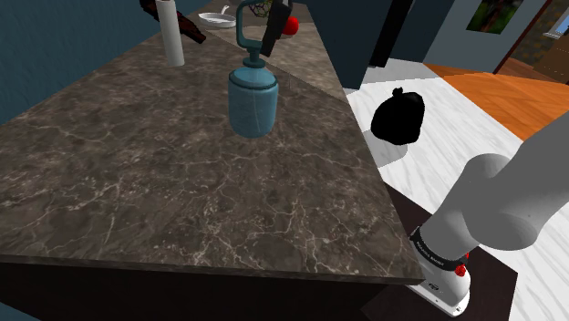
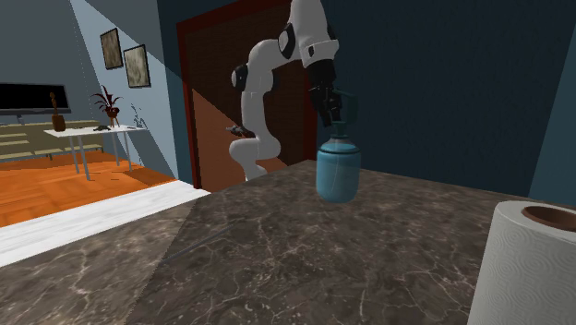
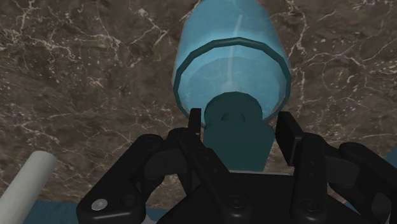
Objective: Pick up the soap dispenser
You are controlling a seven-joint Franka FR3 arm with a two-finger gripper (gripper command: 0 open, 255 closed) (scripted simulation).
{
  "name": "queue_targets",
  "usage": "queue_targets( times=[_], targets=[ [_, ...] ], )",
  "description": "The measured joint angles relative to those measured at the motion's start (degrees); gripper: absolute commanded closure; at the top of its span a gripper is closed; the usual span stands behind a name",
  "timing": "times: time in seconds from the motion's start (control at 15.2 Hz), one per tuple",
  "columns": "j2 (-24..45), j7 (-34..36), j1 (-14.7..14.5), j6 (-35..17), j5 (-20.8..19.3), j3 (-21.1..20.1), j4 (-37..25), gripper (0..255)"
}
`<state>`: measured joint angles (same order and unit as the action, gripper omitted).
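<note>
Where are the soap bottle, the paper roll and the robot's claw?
Dispenser (image 1: 253,108): shoulder view, its blue body.
Paper roll (image 2: 517,275): second exterior view, its white side.
Gripper (image 3: 242,119): wrist view, between its fingertips.

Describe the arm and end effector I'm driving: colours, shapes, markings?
The arm has rounded white links with dark joints. Near its base a dark band carries small white lettering, with a red mark beside it. The end effector is all black, with two flat fingers and small screw heads on its body.
</note>
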<state>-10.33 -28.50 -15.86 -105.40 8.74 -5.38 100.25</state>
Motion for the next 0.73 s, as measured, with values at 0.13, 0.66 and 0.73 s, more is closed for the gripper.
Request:
queue_targets(
  times=[0.13,0.66,0.73],
  targets=[
    [-0.02,-0.01,0.00,-0.02,0.00,0.01,0.03,255],
    [0.96,0.45,0.03,3.20,-0.20,0.02,-4.04,255],
    [1.28,0.57,0.04,3.96,-0.26,0.02,-5.13,255]
  ],
)
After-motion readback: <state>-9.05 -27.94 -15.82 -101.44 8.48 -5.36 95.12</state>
